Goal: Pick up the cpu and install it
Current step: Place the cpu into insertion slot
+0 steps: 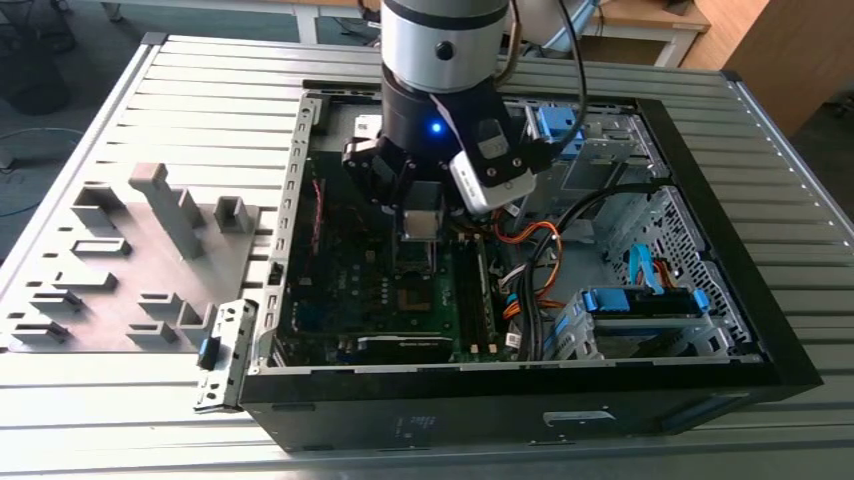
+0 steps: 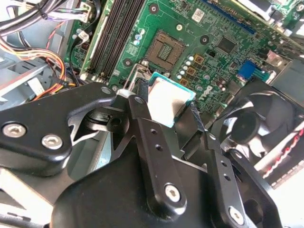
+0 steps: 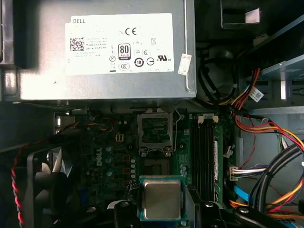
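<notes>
Between the tips of the pincer (image 2: 168,108) a silver-capped cpu (image 2: 172,100) hangs over the open computer case (image 1: 747,335). The two black fingers (image 2: 142,118) are closed to the chip's width and bear on its opposite edges. Holding it by the edges appears to keep the metal lid turned up toward the wrist and the underside free, as seating in a socket would need.

Beneath the pincer lies the green motherboard (image 2: 223,28). Just beyond the fingertips in the second wrist view sits the bare square socket (image 2: 165,50), with nothing in it. By the look of the exterior view the chip is above the board and not touching it, and the arm (image 1: 441,60) stands upright inside the case walls.

To one side of the pincer run the long black memory slots (image 2: 114,38); to the other sits a black fan (image 2: 247,128). Ahead of the pincer in the first wrist view, past the chip, a grey power supply (image 3: 38,57) with a white label closes off the far end of the case. A bundle of orange, red and black cables (image 3: 266,128) trails off beside it.

Outside the case, well away from the pincer, a grey parts fixture (image 1: 134,260) rests on the slatted table (image 1: 174,100). Judged from this, the pickup is done and the seating is not.
</notes>
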Motion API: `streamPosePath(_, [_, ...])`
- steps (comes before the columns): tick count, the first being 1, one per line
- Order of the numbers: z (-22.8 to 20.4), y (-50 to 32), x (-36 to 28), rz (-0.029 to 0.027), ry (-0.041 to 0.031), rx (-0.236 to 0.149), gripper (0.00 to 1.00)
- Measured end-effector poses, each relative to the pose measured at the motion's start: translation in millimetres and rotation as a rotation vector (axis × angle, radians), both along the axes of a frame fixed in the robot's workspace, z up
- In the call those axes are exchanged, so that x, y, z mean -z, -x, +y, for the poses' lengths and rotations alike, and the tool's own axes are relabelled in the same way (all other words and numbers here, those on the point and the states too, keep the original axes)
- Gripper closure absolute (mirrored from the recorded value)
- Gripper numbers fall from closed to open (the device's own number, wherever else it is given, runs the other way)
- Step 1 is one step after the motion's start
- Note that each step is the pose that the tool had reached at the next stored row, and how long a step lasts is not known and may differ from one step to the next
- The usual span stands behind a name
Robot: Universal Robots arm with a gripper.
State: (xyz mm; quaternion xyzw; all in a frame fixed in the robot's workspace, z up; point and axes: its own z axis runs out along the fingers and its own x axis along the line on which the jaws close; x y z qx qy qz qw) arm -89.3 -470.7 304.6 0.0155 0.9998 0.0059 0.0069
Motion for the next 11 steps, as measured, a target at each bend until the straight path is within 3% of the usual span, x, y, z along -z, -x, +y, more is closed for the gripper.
streamPosePath(3, [0.0,0.3,5.3,0.0000,-0.0010,-0.001,0.53])
streamPosePath(9, [0.0,0.3,5.9,0.0002,-0.0017,-0.002,0.53])
streamPosePath(11, [0.0,0.3,6.3,0.0031,-0.0108,-0.002,0.53])
